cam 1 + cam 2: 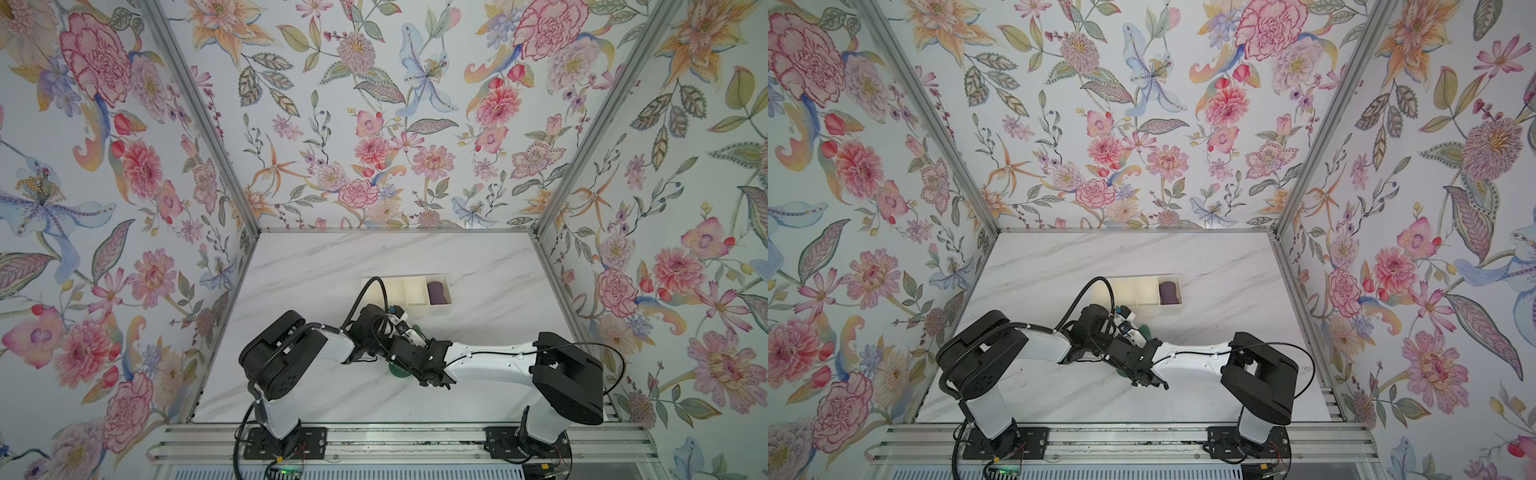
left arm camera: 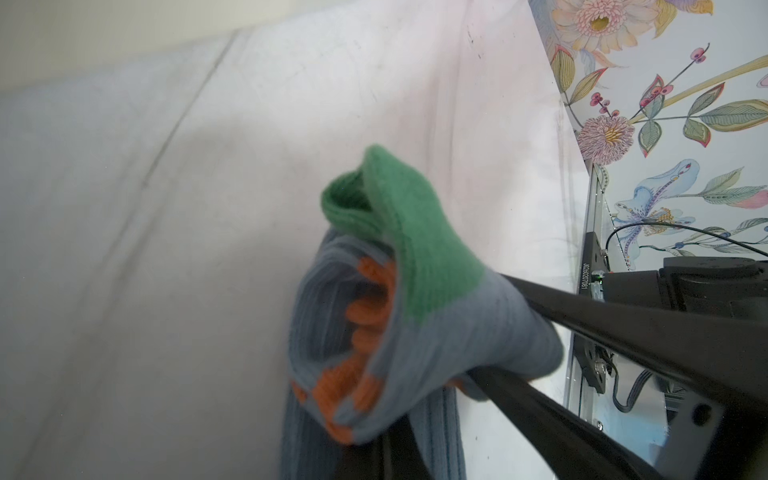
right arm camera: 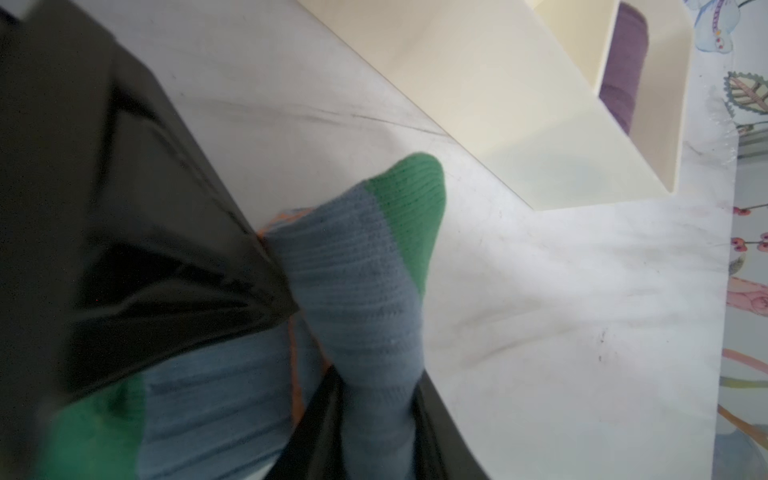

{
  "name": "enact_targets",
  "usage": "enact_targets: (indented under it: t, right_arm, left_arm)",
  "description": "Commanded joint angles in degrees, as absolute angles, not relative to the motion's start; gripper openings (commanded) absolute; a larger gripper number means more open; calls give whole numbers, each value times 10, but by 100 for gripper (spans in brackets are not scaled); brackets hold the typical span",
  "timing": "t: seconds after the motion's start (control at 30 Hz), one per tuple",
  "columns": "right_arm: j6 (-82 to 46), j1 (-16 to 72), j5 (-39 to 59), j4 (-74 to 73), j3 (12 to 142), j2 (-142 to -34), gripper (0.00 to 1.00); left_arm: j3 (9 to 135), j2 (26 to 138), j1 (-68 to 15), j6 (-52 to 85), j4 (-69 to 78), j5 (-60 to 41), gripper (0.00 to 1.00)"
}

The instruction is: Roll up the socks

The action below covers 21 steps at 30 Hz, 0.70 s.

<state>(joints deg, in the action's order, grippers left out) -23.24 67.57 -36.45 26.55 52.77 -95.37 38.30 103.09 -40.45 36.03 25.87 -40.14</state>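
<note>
The socks (image 2: 419,316) are blue-grey and ribbed, with green toes and orange stripes, and are bunched into a loose, half-wound bundle just above the marble table (image 2: 166,208). My left gripper (image 2: 382,451) is shut on the ribbed fabric under the bundle. My right gripper (image 3: 374,419) has a blue-grey fold of the socks (image 3: 365,291) between its partly open jaws, and its black fingers (image 2: 590,328) reach into the bundle from the side. In both top views the two wrists meet mid-table and hide the socks, except for green patches (image 1: 397,371) (image 1: 1144,330).
A cream divided tray (image 1: 405,297) (image 1: 1138,299) (image 3: 498,124) stands just behind the grippers, with a dark purple rolled bundle (image 1: 438,292) (image 1: 1170,292) (image 3: 623,66) in its right compartment. Floral walls enclose the table on three sides. A metal rail runs along the front.
</note>
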Motion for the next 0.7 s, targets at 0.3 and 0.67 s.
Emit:
enact_targets:
  t: [0.3,0.67]
  right_arm:
    - [-183,684,-294,191,487,-904,38]
    - [-161,684,-254,158,473,-904,34]
  left_arm:
    - [391,1044,-403,366,278,-403,0]
    - [384,1033,-403,359,262,-396,0]
